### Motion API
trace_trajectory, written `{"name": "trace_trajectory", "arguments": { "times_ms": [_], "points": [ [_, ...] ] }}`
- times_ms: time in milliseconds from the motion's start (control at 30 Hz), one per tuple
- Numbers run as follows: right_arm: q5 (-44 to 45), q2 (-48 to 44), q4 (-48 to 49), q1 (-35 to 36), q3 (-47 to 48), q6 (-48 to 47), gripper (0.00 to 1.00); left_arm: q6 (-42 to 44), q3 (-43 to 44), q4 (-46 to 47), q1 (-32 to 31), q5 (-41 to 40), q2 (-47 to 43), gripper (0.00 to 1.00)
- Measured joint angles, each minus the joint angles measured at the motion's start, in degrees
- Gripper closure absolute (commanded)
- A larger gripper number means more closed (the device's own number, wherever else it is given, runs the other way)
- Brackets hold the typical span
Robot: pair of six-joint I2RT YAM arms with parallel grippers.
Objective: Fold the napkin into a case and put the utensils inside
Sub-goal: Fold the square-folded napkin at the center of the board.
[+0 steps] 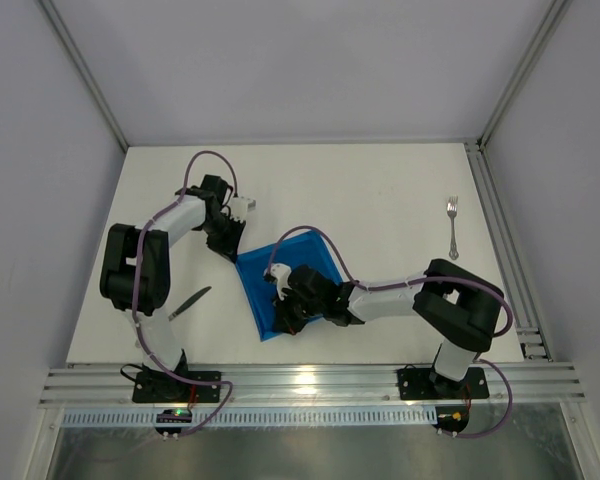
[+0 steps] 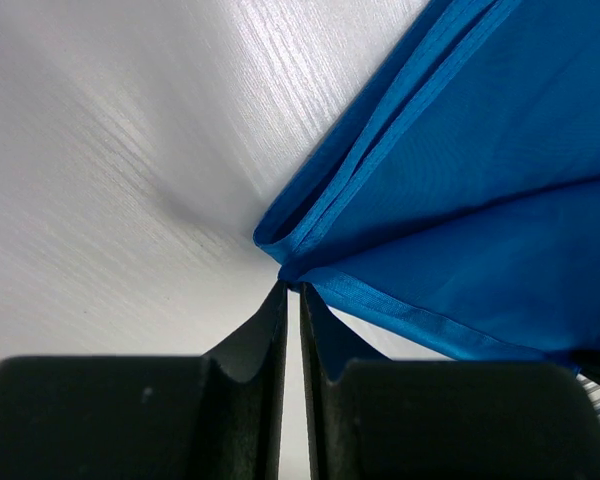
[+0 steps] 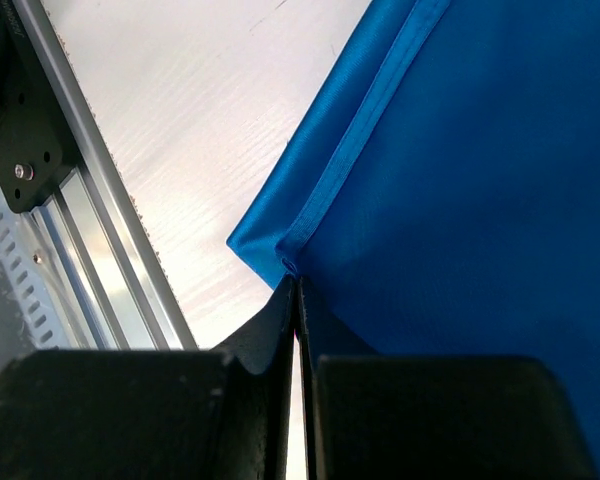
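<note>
Bright blue napkin (image 1: 255,292), folded, layered hemmed edges

Napkin (image 1: 262,290): bright blue, plain, no pattern; the hem is the same blue w/ a slightly lighter sheen. Table (image 1: 380,200) under napkin: white, faint fine grain streaks in the wrist views. Fork (image 1: 452,228), right of napkin: silver. Knife (image 1: 189,303), left of napkin: dark grey. Left gripper (image 2: 291,288) & right gripper (image 3: 297,280), at napkin's corners: black fingers. Left arm (image 1: 180,215) & right arm (image 1: 380,298): white links, black joints. Cables (image 1: 212,153): dull purple-grey. Rail (image 1: 310,380), nearer than napkin: bare silver metal w/ glare spots. Walls (image 1: 280,60) beyond napkin: pale grey.
</note>
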Motion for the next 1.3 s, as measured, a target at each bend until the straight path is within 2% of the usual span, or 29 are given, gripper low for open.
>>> {"name": "trace_trajectory", "arguments": {
  "times_ms": [300,567,700,833,967,1167,1300],
  "points": [
    [0.9,0.2,0.3,0.2,0.3,0.5,0.96,1.5,0.5,-1.9,0.0,0.2,-1.7,0.86],
    [0.9,1.1,1.4,0.2,0.7,1.2,0.96,3.9,1.2,-3.5,0.0,4.2,-7.4,0.82],
    [0.9,1.1,2.3,0.3,0.7,1.3,0.96,4.2,1.4,-3.6,-0.2,6.0,-7.8,0.71],
    [0.9,1.1,2.9,0.8,0.7,1.3,0.96,3.3,1.2,-3.2,-1.9,5.9,-7.5,0.69],
    [1.2,1.5,3.2,1.9,0.7,1.3,0.96,2.5,0.2,-2.0,-4.5,5.6,-6.6,0.70],
    [1.9,3.4,3.9,2.1,0.9,1.5,0.93,1.4,-0.8,-0.5,-5.5,3.5,-3.9,0.80],
    [1.9,3.6,4.5,2.1,0.9,1.7,0.91,1.4,-1.8,0.4,-5.5,1.3,-1.8,0.83]
  ]
}}
